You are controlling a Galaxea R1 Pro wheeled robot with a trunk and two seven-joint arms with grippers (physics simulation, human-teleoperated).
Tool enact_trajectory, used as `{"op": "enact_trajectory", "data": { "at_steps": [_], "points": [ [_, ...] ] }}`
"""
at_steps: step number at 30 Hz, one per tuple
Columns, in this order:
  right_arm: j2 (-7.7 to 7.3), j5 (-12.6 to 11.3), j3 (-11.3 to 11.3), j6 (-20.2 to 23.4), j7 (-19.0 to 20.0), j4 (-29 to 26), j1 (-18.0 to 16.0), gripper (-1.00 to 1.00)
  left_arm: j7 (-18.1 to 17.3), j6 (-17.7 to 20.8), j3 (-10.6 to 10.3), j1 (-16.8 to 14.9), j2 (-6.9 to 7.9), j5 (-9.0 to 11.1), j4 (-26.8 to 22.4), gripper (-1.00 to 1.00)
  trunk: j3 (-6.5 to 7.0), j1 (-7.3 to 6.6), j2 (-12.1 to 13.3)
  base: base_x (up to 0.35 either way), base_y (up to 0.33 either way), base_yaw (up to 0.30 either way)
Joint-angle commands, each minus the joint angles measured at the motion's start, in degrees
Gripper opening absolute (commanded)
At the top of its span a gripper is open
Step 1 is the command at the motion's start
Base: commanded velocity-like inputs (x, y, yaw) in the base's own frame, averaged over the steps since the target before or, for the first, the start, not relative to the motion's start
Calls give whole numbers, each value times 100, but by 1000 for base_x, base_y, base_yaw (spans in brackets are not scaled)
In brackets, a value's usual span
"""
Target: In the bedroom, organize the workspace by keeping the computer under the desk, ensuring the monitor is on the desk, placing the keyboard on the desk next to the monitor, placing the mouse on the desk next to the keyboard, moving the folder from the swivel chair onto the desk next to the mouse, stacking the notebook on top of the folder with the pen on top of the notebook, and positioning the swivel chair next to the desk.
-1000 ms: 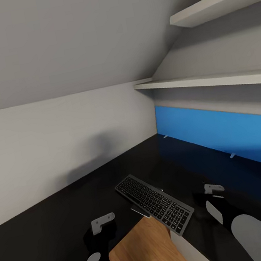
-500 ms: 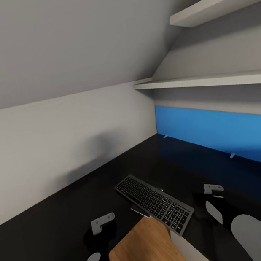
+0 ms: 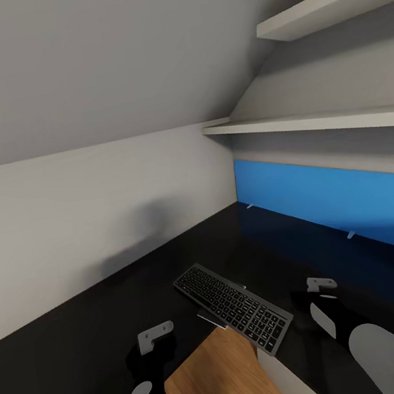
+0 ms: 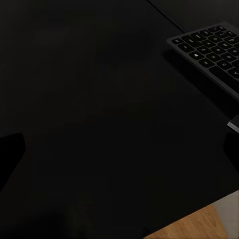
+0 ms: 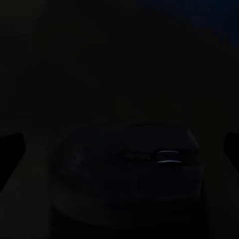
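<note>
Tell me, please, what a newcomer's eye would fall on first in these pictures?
Probably the blue panel along the wall at the right, bright against the grey walls and under white shelves. Next, the keyboard lying diagonally on the black desk, near its front edge between the two arms. In the right wrist view a dim mouse sits on the desk before the right tool.

Keyboard [image 3: 234, 307] on black desk [image 3: 75, 348]
</note>
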Motion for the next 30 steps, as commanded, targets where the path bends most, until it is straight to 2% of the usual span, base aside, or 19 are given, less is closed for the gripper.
{"op": "enact_trajectory", "data": {
  "at_steps": [1, 15, 26, 30],
  "points": [
    [0, -57, 3, 20, -18, -18, -1, 100, 42, 19, -9, -5, -1, 35, -5, 100, -7, 0, -4, 0, 0, 0],
    [0, -47, -12, 6, -17, -44, -1, 100, 42, 19, -10, -5, 3, 35, 0, 100, -7, 0, -4, 0, 0, 0],
    [-2, -47, -17, 5, -16, -36, -1, 100, 42, 19, -10, -5, 2, 35, 0, 100, -204, 242, -445, 0, 0, 0],
    [-8, -47, -18, 6, -16, -36, -1, 100, 42, 19, -10, -5, 3, 35, 0, 100, -204, 242, -445, 0, 0, 0]
  ]
}}
